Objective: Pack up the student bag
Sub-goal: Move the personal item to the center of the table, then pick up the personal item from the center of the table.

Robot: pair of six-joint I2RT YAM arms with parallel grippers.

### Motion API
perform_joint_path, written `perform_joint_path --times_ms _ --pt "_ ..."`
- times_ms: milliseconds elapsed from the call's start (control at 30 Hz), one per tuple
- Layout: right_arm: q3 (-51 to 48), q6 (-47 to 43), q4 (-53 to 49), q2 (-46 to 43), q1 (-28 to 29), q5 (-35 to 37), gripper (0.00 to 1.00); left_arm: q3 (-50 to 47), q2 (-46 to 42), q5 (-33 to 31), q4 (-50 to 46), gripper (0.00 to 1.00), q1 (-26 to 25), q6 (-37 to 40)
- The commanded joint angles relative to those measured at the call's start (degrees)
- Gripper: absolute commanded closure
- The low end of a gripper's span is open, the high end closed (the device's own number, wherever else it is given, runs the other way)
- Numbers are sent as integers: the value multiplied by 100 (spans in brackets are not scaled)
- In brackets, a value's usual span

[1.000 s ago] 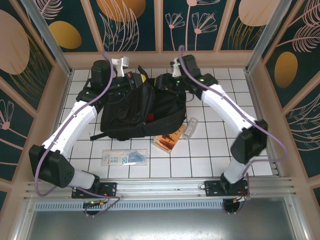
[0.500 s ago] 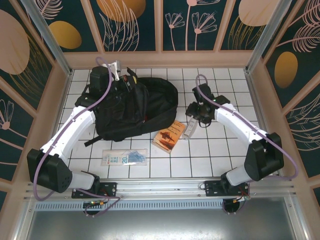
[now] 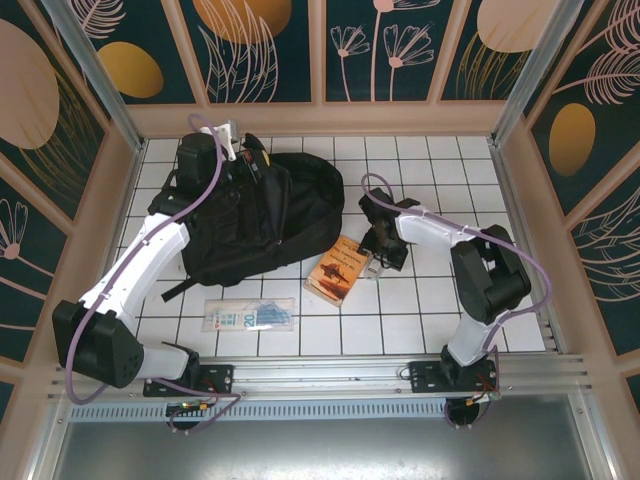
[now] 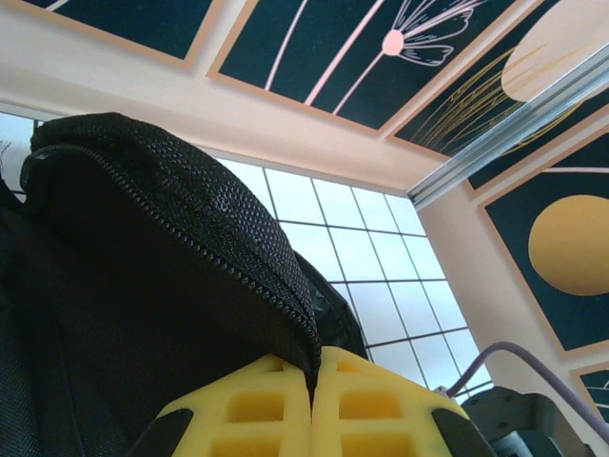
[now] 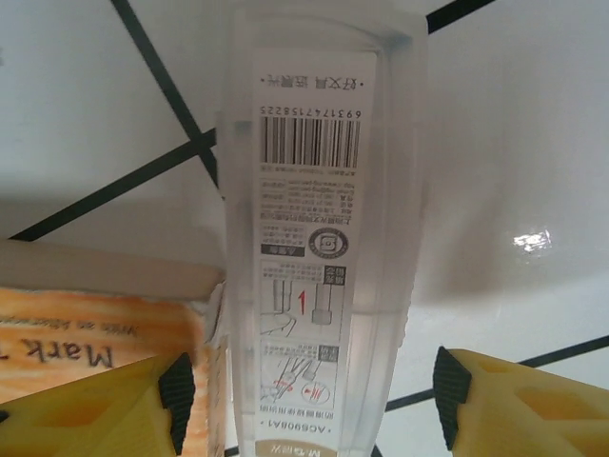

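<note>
White tiled table (image 3: 430,320): student bag (image 3: 300,200) lies on its far left part, black, slumped, zip partly undone. Left gripper (image 3: 235,150) is at the middle of the bag's far side. In the left wrist view its yellow fingers (image 4: 257,409) are pressed together with no gap, and the bag's zippered mesh edge (image 4: 190,228) runs down into the seam between them, so they are clamped on that edge with the fabric lifted. Flat clear packet (image 3: 250,315) with blue contents lies on the near side of the bag, apart from it. Orange book (image 3: 338,270) lies at the bag's near right corner, just beside it. Clear plastic case (image 5: 314,238) with a barcode label lies beyond the book, on the side away from the bag, and touches the book's edge. Right gripper (image 5: 309,400) is over this case, fingers (image 5: 514,400) apart, one on each side of it, a gap visible on both sides, well clear of the bag.
</note>
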Motion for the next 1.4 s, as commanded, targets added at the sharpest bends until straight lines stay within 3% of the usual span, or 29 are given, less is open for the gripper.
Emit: perform_joint_path --times_ms 0,700,1033,1367 --pt "-74 179 80 96 8 124 30 -1 -260 95 503 100 45 160" --pt "-235 81 226 -368 -476 318 34 -19 -217 273 547 100 38 130" --pt "-89 541 269 -103 -597 299 27 -45 -200 394 608 100 39 108" --pt "-93 605 523 286 -624 377 36 -54 -215 473 647 100 43 106"
